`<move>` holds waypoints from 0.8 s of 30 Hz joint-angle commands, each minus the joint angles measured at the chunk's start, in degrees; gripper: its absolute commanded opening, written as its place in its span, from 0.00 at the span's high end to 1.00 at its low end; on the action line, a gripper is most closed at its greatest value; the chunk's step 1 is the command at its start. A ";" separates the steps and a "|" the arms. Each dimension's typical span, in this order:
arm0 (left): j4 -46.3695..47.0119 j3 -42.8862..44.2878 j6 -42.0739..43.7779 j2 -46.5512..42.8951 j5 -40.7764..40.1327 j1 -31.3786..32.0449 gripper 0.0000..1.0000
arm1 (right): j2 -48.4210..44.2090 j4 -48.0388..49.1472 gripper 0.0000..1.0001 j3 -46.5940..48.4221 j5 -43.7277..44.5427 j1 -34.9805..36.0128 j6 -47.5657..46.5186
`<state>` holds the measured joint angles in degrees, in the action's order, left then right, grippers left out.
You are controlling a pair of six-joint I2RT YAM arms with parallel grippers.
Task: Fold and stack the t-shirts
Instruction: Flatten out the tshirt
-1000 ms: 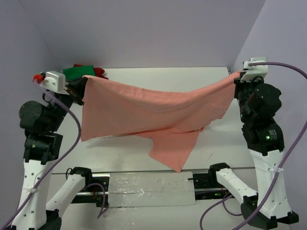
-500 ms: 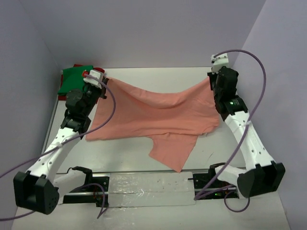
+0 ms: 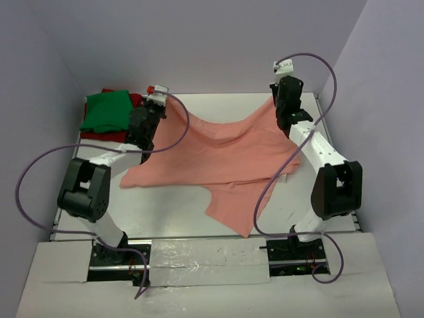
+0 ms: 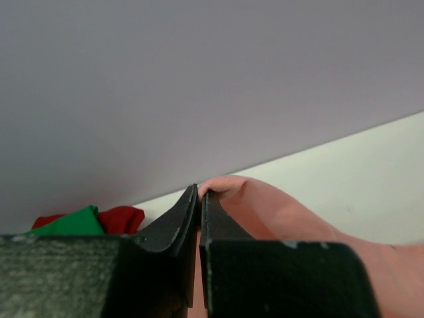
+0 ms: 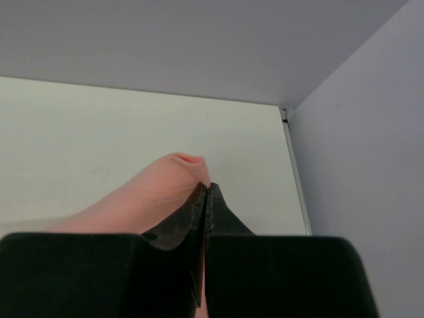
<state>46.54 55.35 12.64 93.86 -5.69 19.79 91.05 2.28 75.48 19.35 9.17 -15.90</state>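
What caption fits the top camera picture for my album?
Left gripper and right gripper pinch the pink t-shirt by its far edge, draped over the table near the green t-shirt.

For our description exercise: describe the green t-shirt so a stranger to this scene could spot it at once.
On the table, go to the far left corner. The green t-shirt lies there atop a dark red one; it alone is bright green, unlike the spread salmon-pink shirt.

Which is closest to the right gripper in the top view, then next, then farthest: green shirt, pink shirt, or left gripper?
1. Pink shirt: pinched in the right gripper itself.
2. Left gripper: on the left side, holding the shirt's other corner.
3. Green shirt: back-left corner, beyond the left gripper.
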 commanded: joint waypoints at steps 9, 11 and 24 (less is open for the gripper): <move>24.56 16.79 11.52 20.99 -15.47 1.92 1.00 | 12.48 16.78 1.00 10.90 5.86 0.06 0.78; 26.66 21.36 12.14 24.34 -17.41 1.48 1.00 | 14.59 19.68 1.00 13.28 6.66 -0.20 1.22; 35.89 41.41 17.50 39.36 -25.24 -1.86 1.00 | 25.40 32.89 1.00 22.32 7.98 -0.56 -1.15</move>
<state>72.29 92.49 27.55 130.19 -28.14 18.79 113.91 28.93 93.21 26.35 9.06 -16.08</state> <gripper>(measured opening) 0.097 0.008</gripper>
